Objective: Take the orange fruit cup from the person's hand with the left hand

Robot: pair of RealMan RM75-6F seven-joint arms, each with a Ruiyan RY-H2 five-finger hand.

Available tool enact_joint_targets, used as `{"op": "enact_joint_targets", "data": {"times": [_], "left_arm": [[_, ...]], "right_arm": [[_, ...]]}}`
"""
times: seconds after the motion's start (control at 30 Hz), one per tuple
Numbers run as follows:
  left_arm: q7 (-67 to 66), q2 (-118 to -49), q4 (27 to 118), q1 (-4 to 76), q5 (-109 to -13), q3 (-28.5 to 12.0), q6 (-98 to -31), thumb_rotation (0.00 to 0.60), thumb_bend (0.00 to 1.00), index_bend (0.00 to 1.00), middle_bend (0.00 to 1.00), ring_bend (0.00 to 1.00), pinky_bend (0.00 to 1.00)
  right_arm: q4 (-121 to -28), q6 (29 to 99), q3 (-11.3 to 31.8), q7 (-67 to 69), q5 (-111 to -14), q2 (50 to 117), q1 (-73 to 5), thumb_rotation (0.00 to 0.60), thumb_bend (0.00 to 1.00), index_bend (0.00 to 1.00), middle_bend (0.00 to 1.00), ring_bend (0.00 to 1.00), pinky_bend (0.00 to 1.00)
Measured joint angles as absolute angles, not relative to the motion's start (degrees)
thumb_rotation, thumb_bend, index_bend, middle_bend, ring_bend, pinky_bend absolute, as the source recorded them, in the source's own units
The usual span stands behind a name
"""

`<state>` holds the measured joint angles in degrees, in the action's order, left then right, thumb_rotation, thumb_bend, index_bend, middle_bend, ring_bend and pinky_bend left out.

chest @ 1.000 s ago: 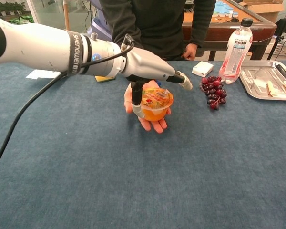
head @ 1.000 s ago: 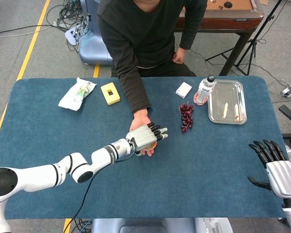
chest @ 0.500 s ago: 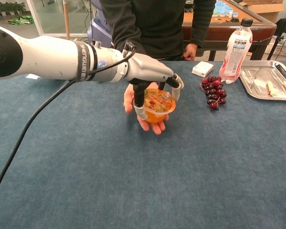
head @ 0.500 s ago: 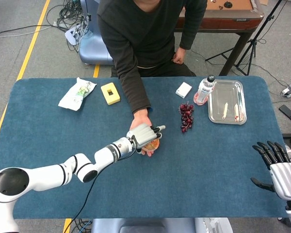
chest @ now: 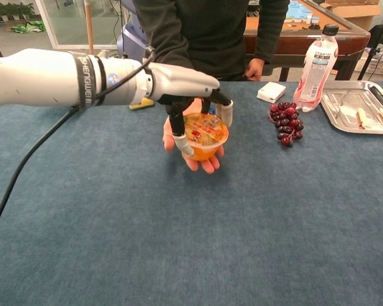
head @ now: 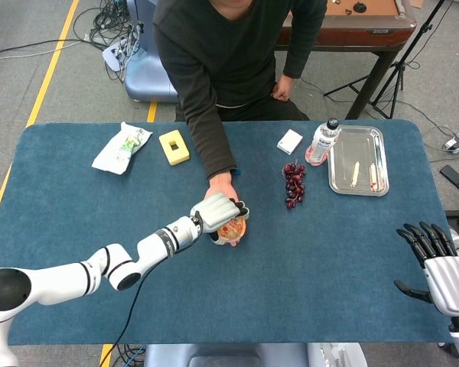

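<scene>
The small clear plastic cup of orange fruit [chest: 204, 135] is being offered on the person's upturned palm [chest: 193, 153] — at the worktop's [chest: 179, 242] centre — so fingers can wrap it. The left robot hand [chest: 179, 83] is being curled around it from above, thumb at nine o'clock. The right robot hand [head: 436, 264] is being held open, at four o'clock.

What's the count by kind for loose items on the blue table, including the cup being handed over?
Fruit cup: 1, orange fruit cup
Drink bottle: 1, bottle
Grape bunch: 1, grapes
Metal tray: 1, tray
Snack packet: 1, packet
Yellow block: 1, yellow block
White box: 1, white box
Total: 7
</scene>
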<state>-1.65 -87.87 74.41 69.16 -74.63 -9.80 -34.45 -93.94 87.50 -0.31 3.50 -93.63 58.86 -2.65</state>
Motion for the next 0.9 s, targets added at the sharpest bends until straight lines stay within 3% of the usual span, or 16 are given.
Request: {"op": "enact_joint_targets", "data": {"times": [0.4,0.63,0.9], "left_arm": [[9.42,-76.23,78.78,59.1,-80.55,-6.25,-43.44,0.6,0.12,0.44,0.29,0.44,0.69],[10.02,-78.07,73.53,56.37,-79.56,-3.37,-42.25,0.6,0.12,0.43,0.29,0.44,0.68],[8.88,-83.62,67.51,54.76,-76.11,-3.15,-40.14,0.6,0.12,0.36,0.29,0.44,0.68]], "right_arm": [[-95.02,86.82,-0.12,2.21,-94.33,58.87,-3.44,0.6,0.05,0.15,0.11,0.0,0.06],[-95.92,86.06,-0.04,1.03,-94.48,59.06,-3.99,0.6,0.05,0.15,0.11,0.0,0.06],[-96.77,86.27,-0.06,0.11,-94.2,58.65,-3.79,0.6,0.05,0.15,0.11,0.0,0.06]]}}
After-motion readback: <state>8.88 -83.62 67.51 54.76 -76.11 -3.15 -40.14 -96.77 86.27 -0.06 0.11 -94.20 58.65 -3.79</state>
